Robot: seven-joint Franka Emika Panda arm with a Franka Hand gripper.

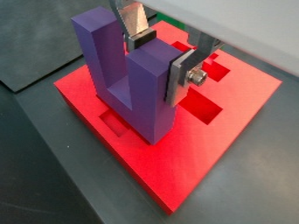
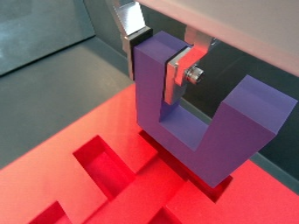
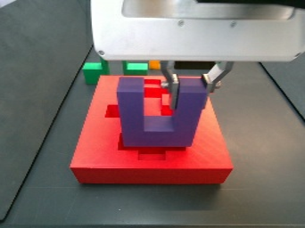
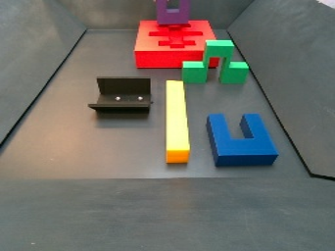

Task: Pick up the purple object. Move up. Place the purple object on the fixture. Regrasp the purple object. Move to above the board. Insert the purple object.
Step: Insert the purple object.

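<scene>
The purple object is held prongs-up just above the board, its base not yet set into the darker recess. It also shows in the wrist view and in both side views. My gripper is shut on one prong of it, a silver finger on each side near the prong's top; the gripper shows in the wrist view and in a side view too. The board lies at the far end of the floor. The fixture stands apart, nearer the middle left.
A long yellow bar lies beside the fixture. A blue U-shaped block lies to its right. Green blocks sit next to the board's right edge. Dark sloped walls enclose the floor.
</scene>
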